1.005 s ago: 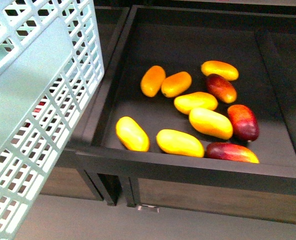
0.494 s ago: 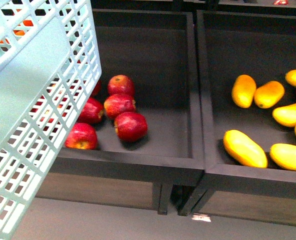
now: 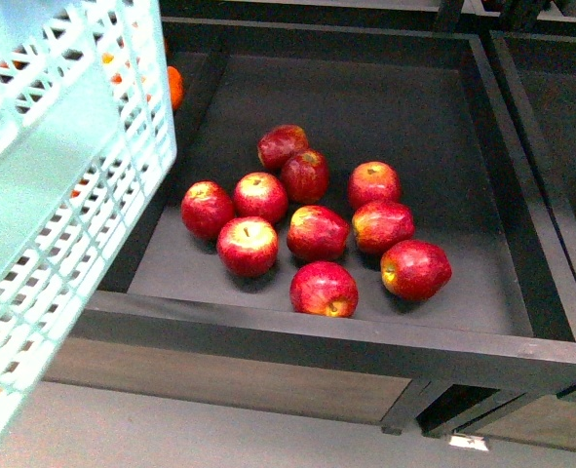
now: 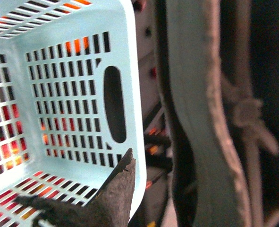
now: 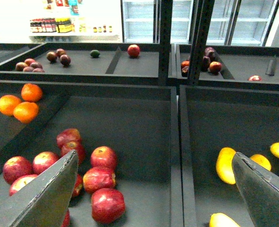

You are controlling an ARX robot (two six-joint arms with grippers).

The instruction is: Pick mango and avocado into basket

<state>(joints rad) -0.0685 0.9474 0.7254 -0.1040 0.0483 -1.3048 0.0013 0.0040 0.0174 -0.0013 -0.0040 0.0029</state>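
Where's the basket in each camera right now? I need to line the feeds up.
Front view: the basket fills the left edge, with its slotted side tilted toward the camera.
Left wrist view: the basket is seen close up from inside and fills much of the picture, with an oval hand slot in its wall.
Right wrist view: not in it.
Shared landmark: the red apples show in the front and right wrist views.
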